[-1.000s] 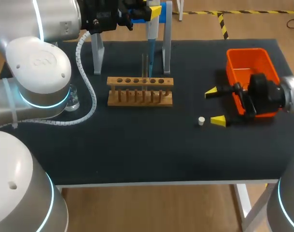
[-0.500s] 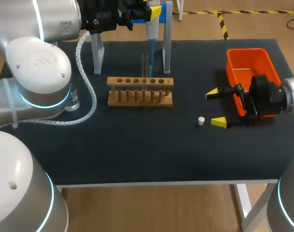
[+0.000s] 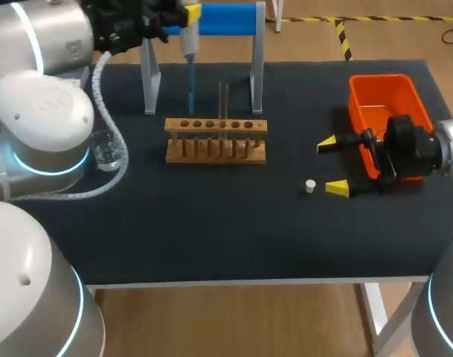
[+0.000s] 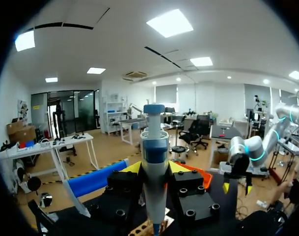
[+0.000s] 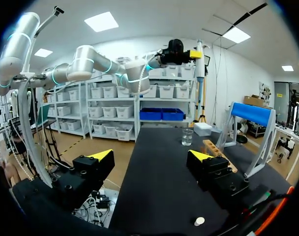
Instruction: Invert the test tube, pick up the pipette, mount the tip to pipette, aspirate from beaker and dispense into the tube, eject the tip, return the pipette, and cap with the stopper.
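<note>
We judge the pipette [image 4: 154, 147] light and stiff, its plastic barrel smooth enough to slip, so the thick upper barrel is where to grip, well clear of the thin blue tip [image 3: 190, 88], which looks easily knocked askew. Our left gripper [image 4: 154, 169] is clamped on that barrel from both sides, the pipette upright between its fingers, the tip hanging below them near the rack [image 3: 216, 139] and the test tube [image 3: 223, 100]. Our right gripper [image 3: 330, 165] stands wide open and empty, the small stopper [image 3: 310, 186] lying just ahead of one fingertip.
</note>
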Tool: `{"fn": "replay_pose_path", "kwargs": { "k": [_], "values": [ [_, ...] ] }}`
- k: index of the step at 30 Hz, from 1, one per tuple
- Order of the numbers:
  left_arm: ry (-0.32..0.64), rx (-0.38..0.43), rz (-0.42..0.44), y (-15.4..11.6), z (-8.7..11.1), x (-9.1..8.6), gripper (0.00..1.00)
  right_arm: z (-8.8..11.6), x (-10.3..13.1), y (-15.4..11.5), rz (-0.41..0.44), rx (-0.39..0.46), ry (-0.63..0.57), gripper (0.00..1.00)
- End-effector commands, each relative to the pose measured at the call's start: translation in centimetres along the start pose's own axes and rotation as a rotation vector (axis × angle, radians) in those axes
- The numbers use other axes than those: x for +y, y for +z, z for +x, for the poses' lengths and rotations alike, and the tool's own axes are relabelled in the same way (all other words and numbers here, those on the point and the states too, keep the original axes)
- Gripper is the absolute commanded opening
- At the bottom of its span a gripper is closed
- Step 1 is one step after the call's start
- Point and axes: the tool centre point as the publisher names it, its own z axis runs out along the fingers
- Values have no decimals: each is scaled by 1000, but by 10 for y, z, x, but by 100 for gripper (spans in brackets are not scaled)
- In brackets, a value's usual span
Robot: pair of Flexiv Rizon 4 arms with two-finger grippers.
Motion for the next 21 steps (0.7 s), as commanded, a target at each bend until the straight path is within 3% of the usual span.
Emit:
{"fn": "replay_pose_path", "kwargs": {
  "k": [1, 9, 21],
  "values": [
    [2, -36, -9, -47, -24, 13, 0, 2, 1, -1, 3, -1, 0, 100],
    [5, -94, -11, -80, -67, 32, 0, 2, 1, -1, 3, -1, 0, 100],
    [-4, -139, 41, -118, -115, 61, 0, 2, 1, -1, 3, -1, 0, 100]
  ]
}}
